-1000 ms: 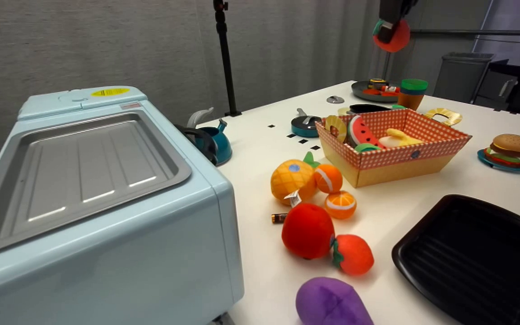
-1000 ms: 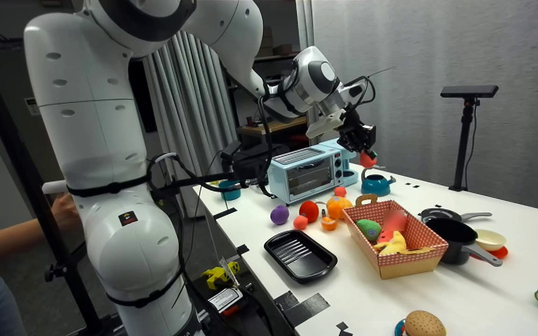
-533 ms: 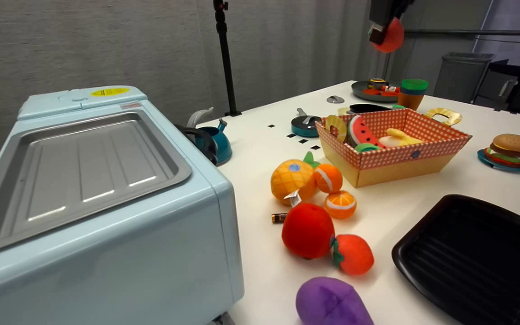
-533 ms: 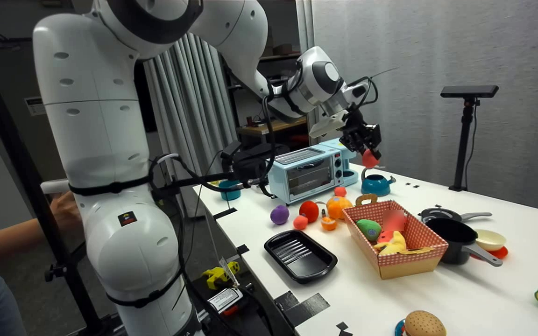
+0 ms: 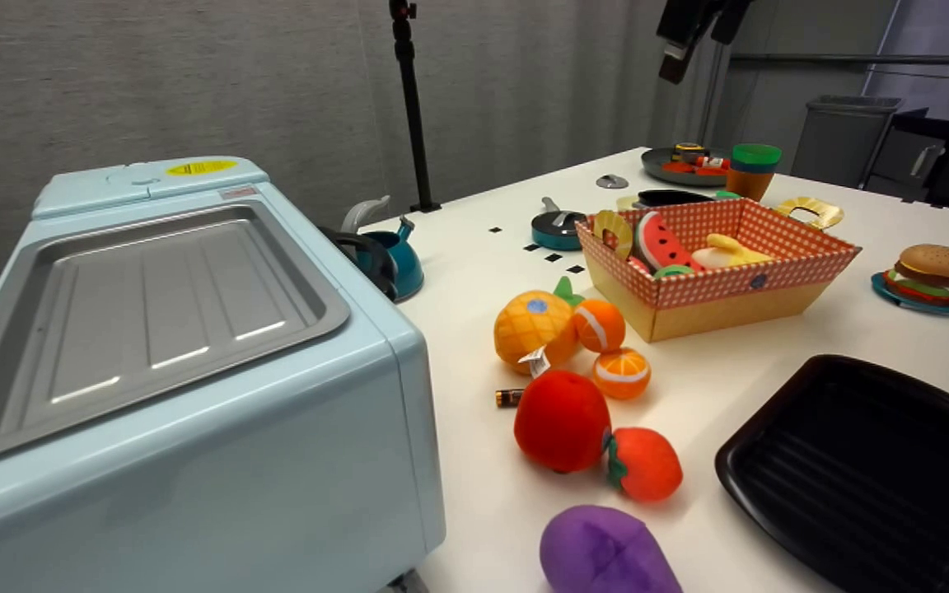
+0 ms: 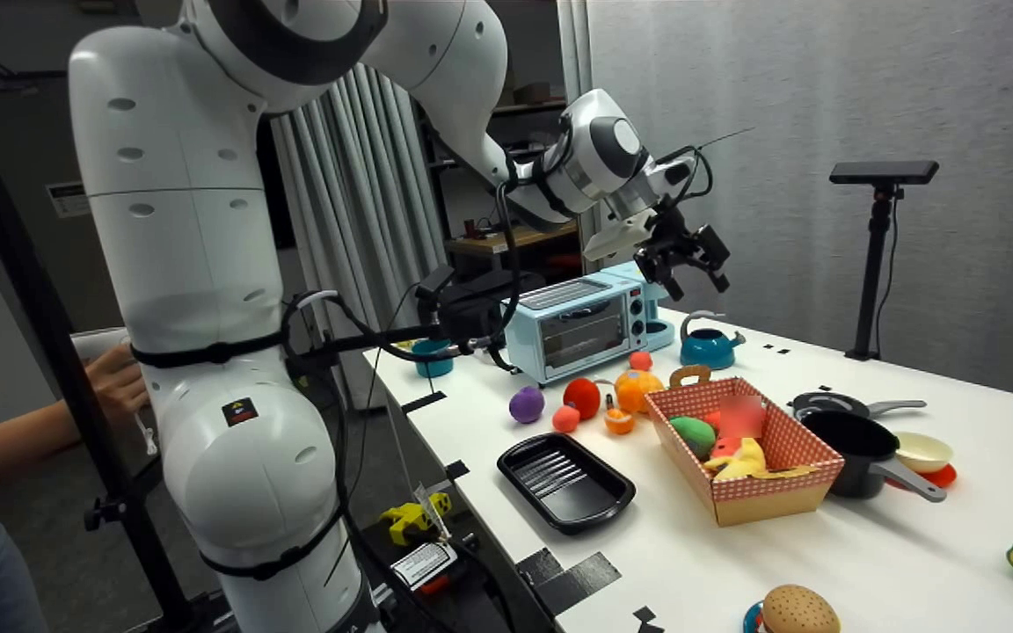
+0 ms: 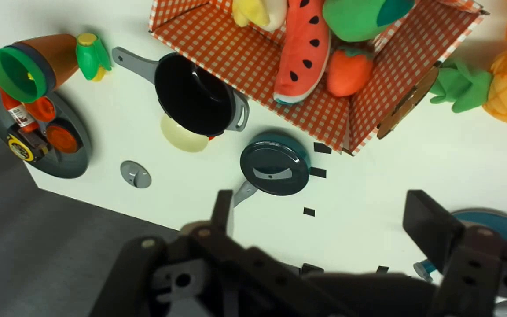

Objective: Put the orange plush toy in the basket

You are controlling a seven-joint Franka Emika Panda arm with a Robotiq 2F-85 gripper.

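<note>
The orange plush toy (image 7: 349, 72), orange-red with green leaves, lies inside the basket (image 7: 253, 66) beside the watermelon plush in the wrist view. Only a sliver of its red shows behind the rim in an exterior view. The basket has a tan base and red-checked sides (image 5: 738, 317). A similar orange-red plush (image 5: 646, 464) rests on the table against the larger red ball (image 5: 563, 422). High above the basket, my gripper (image 7: 320, 196) stands wide open, nothing between its fingers. In an exterior view the gripper (image 6: 698, 285) appears above and behind the basket.
Watermelon (image 7: 304, 53), green and yellow plush share the basket. Near it sit a pineapple (image 5: 534, 329), orange pieces (image 5: 621, 373), a black tray (image 6: 566, 483), a black pot (image 7: 194, 94) and a lidded pan (image 7: 275, 164). A light-blue toaster oven (image 6: 586, 321) stands behind.
Earlier the gripper was shut on an orange-red plush in the air. Its jaws have since spread and the plush has dropped into the basket. The arm has shifted slightly.
</note>
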